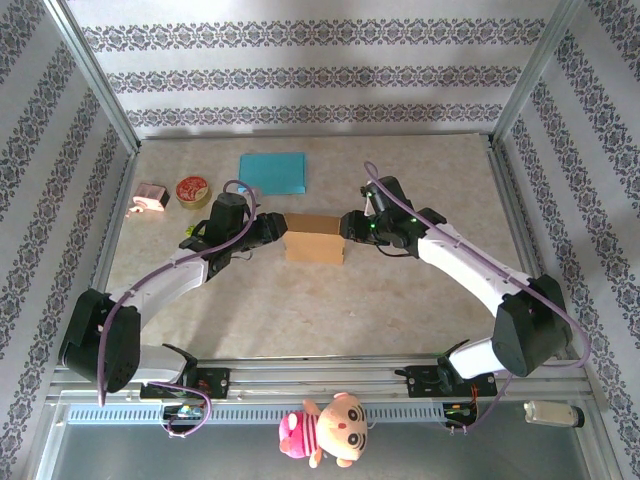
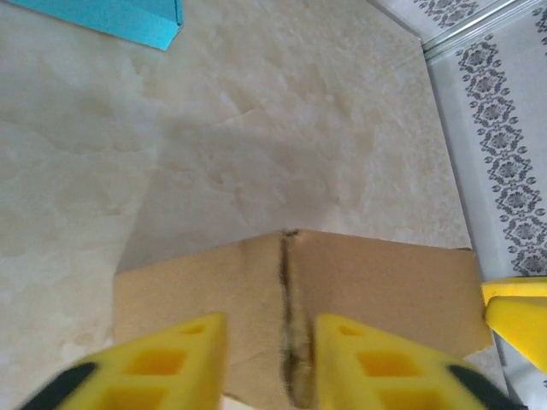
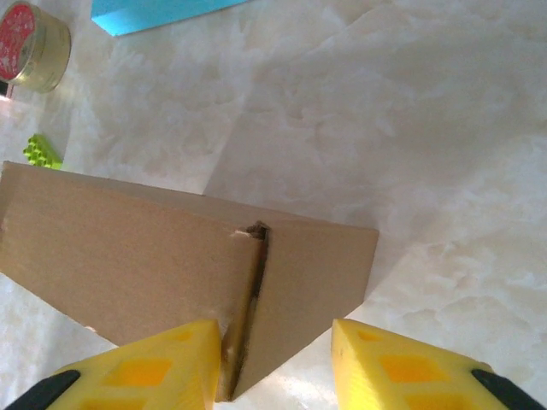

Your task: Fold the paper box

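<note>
Since its cardboard looks light, stiff yet easily creased, the paper box (image 1: pixel 314 238), just in front of the blue sheet (image 1: pixel 273 172), suits holding at its end seams; left gripper (image 2: pixel 269 326) and right gripper (image 3: pixel 273 335) jaws stand apart there.

There is one box (image 1: pixel 315 238), one blue sheet (image 1: pixel 273 172), one tin (image 1: pixel 192 190), one pink item (image 1: pixel 150 198) and one green piece (image 3: pixel 41 152). One doll (image 1: pixel 325 430) too.

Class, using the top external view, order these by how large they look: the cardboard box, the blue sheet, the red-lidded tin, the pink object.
1. cardboard box and blue sheet: too alike to rank.
2. red-lidded tin and pink object: both much smaller, and also alike.
</note>
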Available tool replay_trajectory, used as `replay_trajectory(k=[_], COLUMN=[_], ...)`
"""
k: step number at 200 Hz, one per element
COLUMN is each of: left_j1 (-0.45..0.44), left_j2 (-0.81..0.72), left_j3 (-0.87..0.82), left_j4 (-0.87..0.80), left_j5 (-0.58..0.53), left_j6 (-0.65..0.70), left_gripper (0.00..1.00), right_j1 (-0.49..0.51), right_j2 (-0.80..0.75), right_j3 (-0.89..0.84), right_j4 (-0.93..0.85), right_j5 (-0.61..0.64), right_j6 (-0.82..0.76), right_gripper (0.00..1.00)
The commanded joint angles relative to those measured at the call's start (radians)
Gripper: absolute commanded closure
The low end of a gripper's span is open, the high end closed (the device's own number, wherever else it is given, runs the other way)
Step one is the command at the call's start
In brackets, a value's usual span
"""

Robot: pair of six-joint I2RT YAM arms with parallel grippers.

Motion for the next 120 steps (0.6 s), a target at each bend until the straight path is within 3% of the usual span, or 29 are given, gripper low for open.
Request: replay_trajectory(k=[1, 58, 92, 120], left_j1=[0.004, 0.004, -0.011, -0.071], left_j2=[-0.023, -0.016, -0.033, -0.212], left_j3=[0.046, 0.028, -0.038, -0.1], left_j4=[-0.122, -0.068, -0.11, -0.243], left_j5=[0.015, 0.03, 0.075, 0.037], left_j6=[0.037, 0.012, -0.015, -0.017], left_gripper=[0.59, 0.56, 0.72, 0.73], right_j1=[0.0, 0.004, 0.042, 0.122], right_j2=[0.006, 0.067, 0.058, -0.06], right_j3=[0.086, 0.068, 0.005, -0.026], right_j4=[-0.063, -0.026, -0.06, -0.151], right_j5=[-0.042, -0.044, -0.004, 0.052], right_j6=[-0.003, 0.008, -0.003, -0.022], right_gripper=[0.58, 0.56, 0.6, 0.62])
